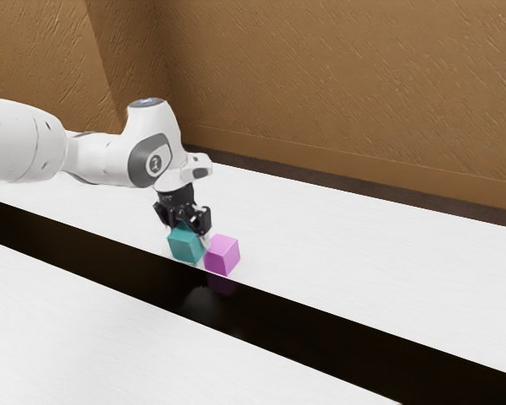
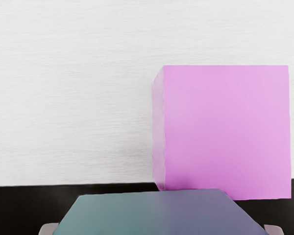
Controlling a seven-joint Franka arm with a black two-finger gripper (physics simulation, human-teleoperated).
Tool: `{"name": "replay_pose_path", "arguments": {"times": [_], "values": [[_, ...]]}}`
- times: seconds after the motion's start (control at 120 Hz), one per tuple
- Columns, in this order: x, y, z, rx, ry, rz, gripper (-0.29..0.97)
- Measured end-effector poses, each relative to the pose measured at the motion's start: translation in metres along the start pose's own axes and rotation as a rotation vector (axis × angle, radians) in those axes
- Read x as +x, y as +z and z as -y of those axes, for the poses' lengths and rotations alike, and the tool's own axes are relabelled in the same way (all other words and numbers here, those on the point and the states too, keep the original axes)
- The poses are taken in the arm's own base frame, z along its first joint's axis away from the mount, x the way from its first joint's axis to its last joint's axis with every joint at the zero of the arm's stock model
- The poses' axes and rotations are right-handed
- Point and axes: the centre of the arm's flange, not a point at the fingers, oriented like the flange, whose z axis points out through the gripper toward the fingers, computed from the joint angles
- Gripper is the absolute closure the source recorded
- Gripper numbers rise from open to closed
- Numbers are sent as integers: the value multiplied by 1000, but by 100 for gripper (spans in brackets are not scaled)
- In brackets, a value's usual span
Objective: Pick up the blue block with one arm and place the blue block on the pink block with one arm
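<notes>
The black fingers (image 1: 203, 223) are seen clamped from two sides on the upper part of the blue block (image 1: 184, 245), which reads as teal and is carried tilted, one corner turned downward. The block is held just beside the pink block (image 1: 222, 254), on the side toward the exterior view's left, with its top a little higher than the pink block's top; whether its lowest corner is clear of the surface cannot be told. In the wrist view the blue block (image 2: 161, 213) is found directly under the hand, with the pink block (image 2: 223, 132) close beyond it and offset to one side. The step in hand is judged to be the carry: the grasp is made, but the stacking is not yet done. For the next move, a lift above the pink block's top would be called for, then a short shift over it and a levelling of the tilted block before the release, so that its face is set down flat. The pink block is stood at the very edge of the white surface (image 1: 363, 245), beside a dark glossy gap (image 1: 261, 316) in which its reflection is shown. A second white slab (image 1: 67, 329) is laid beyond that gap from the pink block. Behind the pink block, the room is closed by a brown textured wall (image 1: 337, 76).
</notes>
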Motion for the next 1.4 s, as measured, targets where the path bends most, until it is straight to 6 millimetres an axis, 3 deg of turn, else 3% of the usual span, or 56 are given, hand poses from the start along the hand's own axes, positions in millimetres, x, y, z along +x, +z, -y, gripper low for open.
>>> {"name": "replay_pose_path", "arguments": {"times": [0.092, 0.242, 0.433, 0.775, 1.142, 1.4], "values": [[28, -5, 5, -4, -13, 21, 40], [42, -8, -1, -8, -10, 78, 41], [51, -6, -20, 1, 40, 124, 41], [67, -12, -37, 12, 168, 63, 42], [70, -3, -42, -2, 228, 53, 41], [61, 4, -40, -31, 232, 70, 40]]}}
